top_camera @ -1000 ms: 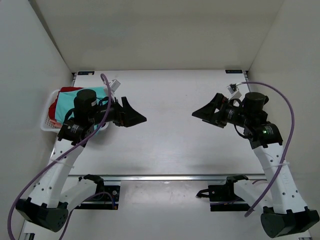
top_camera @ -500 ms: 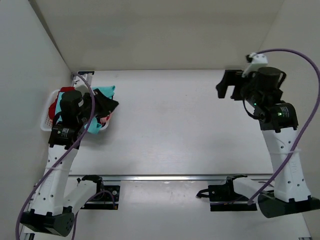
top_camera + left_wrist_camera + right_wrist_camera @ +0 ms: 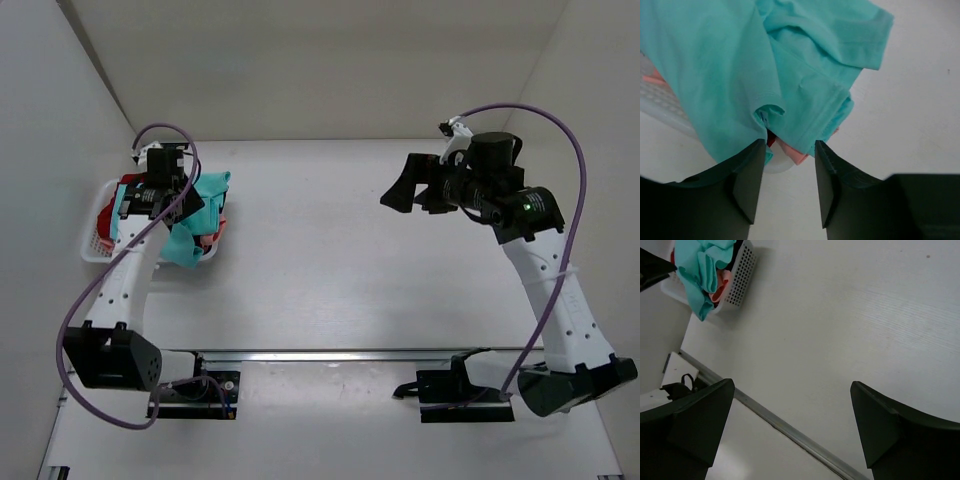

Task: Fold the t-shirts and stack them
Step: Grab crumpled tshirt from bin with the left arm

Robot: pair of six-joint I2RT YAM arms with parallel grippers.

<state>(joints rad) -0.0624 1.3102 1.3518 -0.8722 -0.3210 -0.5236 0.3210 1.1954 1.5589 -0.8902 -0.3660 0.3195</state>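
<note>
Tabletop point(image 3: 330, 260) beside teal t-shirt point(image 3: 205, 200) over basket rim point(image 3: 93, 256)

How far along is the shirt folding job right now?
Nothing is folded yet. The teal shirt spills over the basket, pink shirt and red shirt beneath. The open left hand is at the teal shirt; the right hand hovers open. All folding and stacking remain.

Top camera looks down on the whole table point(image 3: 340, 250). Left wrist camera sits close over the teal shirt point(image 3: 805, 60); right wrist sees it from afar.
</note>
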